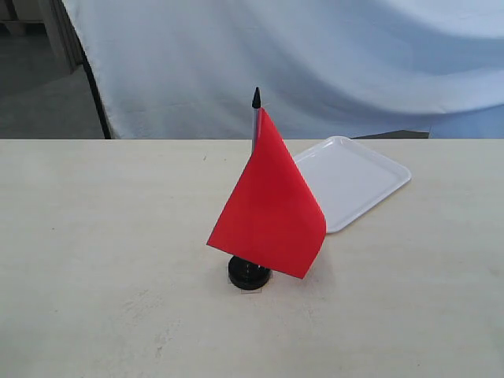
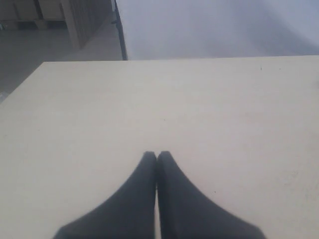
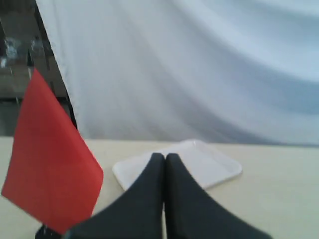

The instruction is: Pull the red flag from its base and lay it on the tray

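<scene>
On the counter (image 1: 94, 236), the red flag (image 1: 264, 189) stands upright in its base (image 1: 249, 273), the tray (image 1: 354, 177) behind it. Left tool (image 2: 157, 155) and right tool (image 3: 165, 157) are both pressed together, empty. The cloth (image 1: 272, 216) looks limp and light; the stiff bare pole (image 1: 254, 130) under the tip (image 1: 256, 98) seems the better hold.

No readable text anywhere (flag plain red).

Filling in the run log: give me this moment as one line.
flag: upright in base | tray: no flag on it | left gripper: shut, empty | right gripper: shut, empty
</scene>
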Controlling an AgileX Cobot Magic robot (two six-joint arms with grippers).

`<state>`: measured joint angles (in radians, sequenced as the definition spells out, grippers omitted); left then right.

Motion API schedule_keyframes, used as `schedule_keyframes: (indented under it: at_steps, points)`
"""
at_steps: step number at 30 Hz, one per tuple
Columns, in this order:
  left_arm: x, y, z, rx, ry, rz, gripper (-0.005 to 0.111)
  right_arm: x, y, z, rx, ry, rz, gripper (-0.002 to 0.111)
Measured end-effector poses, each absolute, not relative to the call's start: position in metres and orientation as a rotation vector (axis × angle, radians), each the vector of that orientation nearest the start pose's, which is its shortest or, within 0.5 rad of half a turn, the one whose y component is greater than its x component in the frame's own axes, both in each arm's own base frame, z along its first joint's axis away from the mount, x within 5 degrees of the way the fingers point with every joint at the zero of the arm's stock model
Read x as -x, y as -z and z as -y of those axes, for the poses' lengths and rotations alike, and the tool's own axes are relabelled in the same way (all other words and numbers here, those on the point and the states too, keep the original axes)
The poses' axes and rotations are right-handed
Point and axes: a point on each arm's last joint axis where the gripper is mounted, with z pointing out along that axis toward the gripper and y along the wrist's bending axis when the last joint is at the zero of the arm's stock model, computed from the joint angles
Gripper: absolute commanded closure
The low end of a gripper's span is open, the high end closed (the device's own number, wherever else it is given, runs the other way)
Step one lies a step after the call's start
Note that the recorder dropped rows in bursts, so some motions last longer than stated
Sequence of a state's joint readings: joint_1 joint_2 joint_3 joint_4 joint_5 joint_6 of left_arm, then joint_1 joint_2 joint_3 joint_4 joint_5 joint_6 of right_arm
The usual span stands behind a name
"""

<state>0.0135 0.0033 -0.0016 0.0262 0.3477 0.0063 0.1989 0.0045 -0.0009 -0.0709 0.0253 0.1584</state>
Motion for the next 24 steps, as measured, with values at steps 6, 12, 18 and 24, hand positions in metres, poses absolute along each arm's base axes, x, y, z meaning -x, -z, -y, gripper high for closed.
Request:
schedule_keyframes:
  at_steps: [6, 12, 18, 24]
  points:
    - [-0.054, -0.182, -0.002, -0.01, -0.039, -1.833, 0.107, -0.05, -0.237, -0.012, 0.085, -0.263, -1.216, 0.109]
    - [-0.054, -0.182, -0.002, -0.01, -0.039, -1.833, 0.107, -0.04, -0.275, -0.01, 0.074, -0.272, -1.114, 0.109]
    - [-0.054, -0.182, -0.002, -0.01, -0.039, -1.833, 0.107, -0.03, -0.328, -0.006, 0.06, -0.264, -1.166, 0.109]
    - [-0.054, -0.182, -0.002, -0.01, -0.039, -1.833, 0.107, -0.059, -0.359, -0.012, 0.097, -0.21, -1.302, 0.109]
